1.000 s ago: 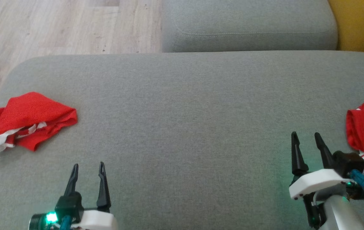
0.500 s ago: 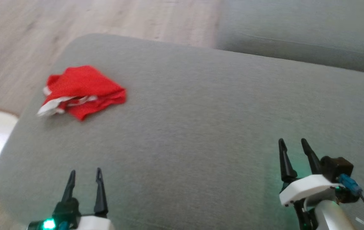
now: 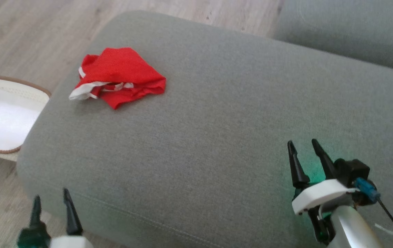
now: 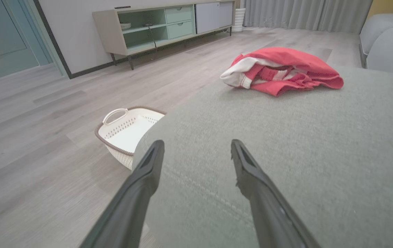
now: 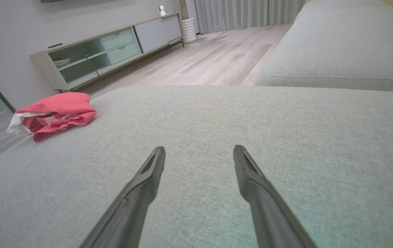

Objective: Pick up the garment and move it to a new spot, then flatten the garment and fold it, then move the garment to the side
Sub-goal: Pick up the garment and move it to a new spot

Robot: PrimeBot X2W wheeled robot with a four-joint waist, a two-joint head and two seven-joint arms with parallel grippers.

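A crumpled red garment with white trim lies near the far left corner of the grey sofa cushion. It also appears ahead in the left wrist view as the garment and far left in the right wrist view as the garment. My left gripper hangs open at the cushion's near left edge, well short of the garment. Over the cushion's near right part my right gripper is open and holds nothing.
A white laundry basket with a brown rim stands on the wooden floor left of the cushion; the basket is empty. Another grey cushion lies beyond at the right. A low sideboard stands against the far wall.
The head camera has swung left, so the garment sits nearer the picture's middle and the basket has come into view. A second red cloth at the right edge has left the picture. Both grippers stay open.
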